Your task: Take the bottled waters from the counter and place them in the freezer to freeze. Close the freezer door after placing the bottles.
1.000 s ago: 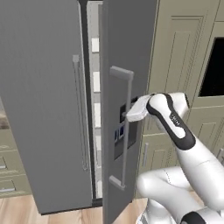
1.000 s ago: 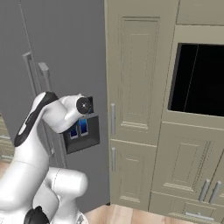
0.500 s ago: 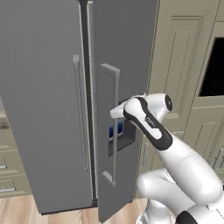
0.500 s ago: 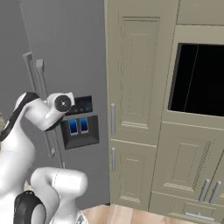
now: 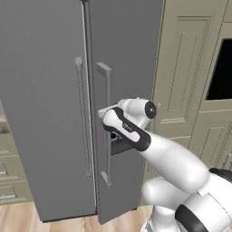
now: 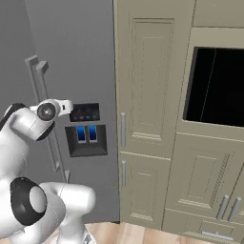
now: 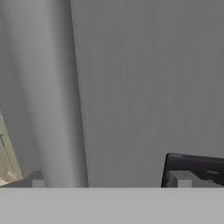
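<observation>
The tall grey fridge [image 5: 50, 90] fills the left of the left base view, beside beige cabinets [image 6: 152, 119]. Its plain left door [image 5: 41, 104] is flush; the twin door [image 5: 127, 59] with the black panel [image 6: 86, 128] stands slightly ajar. The arm [image 5: 131, 131] reaches against that door. The gripper's fingers [image 7: 183, 180] stand spread, holding nothing.
</observation>
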